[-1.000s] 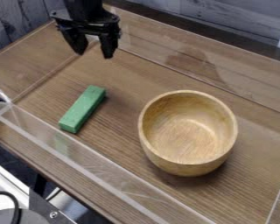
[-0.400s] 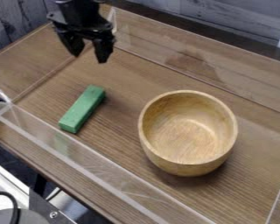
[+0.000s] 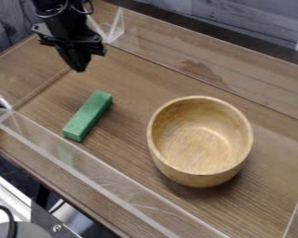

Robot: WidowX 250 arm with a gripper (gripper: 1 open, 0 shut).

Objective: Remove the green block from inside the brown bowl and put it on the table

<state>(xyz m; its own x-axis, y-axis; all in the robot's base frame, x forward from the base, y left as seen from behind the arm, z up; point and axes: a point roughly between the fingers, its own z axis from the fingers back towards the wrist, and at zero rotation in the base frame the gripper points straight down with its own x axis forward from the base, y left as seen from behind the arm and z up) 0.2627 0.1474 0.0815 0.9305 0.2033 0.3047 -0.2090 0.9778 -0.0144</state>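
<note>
The gripper hangs up high with its jaws pressed together and nothing in them. Below the jaws, the block lies flat on the table, not in the bowl off to the right. The block looks light and hard, best pinched across its thin middle.

The table is bounded by low clear walls. Open surface is left between the green block and the brown bowl. The far left corner is occupied by the closed gripper.
</note>
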